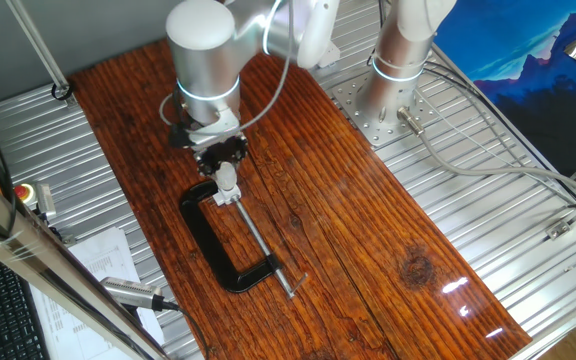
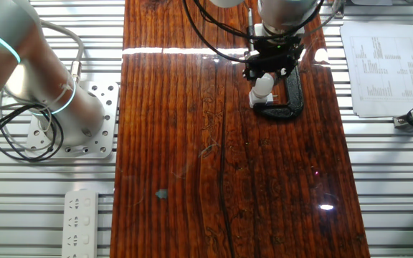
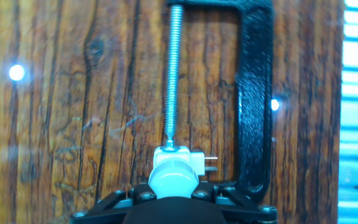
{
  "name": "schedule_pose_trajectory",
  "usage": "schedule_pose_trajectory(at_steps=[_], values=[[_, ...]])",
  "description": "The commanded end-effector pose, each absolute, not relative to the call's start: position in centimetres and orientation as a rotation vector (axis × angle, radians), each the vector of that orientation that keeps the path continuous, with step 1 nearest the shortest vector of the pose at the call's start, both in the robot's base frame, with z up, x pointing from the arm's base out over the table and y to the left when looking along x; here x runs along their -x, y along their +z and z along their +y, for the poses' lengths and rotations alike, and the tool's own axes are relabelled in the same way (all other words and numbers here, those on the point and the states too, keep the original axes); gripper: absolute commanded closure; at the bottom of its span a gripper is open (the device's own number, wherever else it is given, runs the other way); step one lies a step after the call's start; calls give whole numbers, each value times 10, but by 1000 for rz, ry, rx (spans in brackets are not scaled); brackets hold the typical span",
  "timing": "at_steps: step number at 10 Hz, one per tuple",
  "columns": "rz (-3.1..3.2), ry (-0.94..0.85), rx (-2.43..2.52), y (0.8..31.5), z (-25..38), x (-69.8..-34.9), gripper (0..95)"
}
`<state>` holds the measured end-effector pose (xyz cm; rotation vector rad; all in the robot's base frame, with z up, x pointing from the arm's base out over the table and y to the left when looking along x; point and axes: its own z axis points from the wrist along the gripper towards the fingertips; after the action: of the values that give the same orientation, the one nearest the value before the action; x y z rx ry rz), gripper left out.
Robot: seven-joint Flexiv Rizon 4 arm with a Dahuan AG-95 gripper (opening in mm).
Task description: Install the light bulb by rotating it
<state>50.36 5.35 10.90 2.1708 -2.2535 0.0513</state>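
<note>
The gripper (image 1: 224, 166) hangs straight down over the near-left part of the wooden table (image 1: 368, 230), with the light bulb (image 1: 227, 180) right under it; its fingers sit at either side of the bulb's white dome, but none of the views shows plainly whether they press on it or stand just off it, so I cannot tell if they are closed on it. The bulb stands upright on a small white socket block (image 3: 180, 159), seen from the hand view as a pale round cap (image 3: 173, 177) at the bottom middle, with two short metal pins sticking out of the block's right side. The block is held in a black C-clamp (image 1: 218, 240) that lies flat on the wood: its threaded screw (image 3: 173, 74) runs straight away from the block and touches it end-on, while the clamp's thick back (image 3: 255, 99) runs alongside, near the bulb on the right in the hand view. In the other fixed view the bulb (image 2: 262, 84) and clamp (image 2: 287, 97) lie toward the right edge of the board, with a wide stretch of bare wood to the left and toward the camera. A printed sheet (image 2: 380, 68) lies on the metal slats beyond that edge, and the arm's base (image 1: 400, 70) is bolted beside the board's far side.
</note>
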Motion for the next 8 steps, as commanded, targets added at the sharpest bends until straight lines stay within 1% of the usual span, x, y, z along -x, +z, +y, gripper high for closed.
schedule_pose_trajectory(at_steps=[1, 8], values=[[-2410, 30, -1996, 110, 52, -505, 950], [-2701, -38, -1547, 110, 47, -503, 950]])
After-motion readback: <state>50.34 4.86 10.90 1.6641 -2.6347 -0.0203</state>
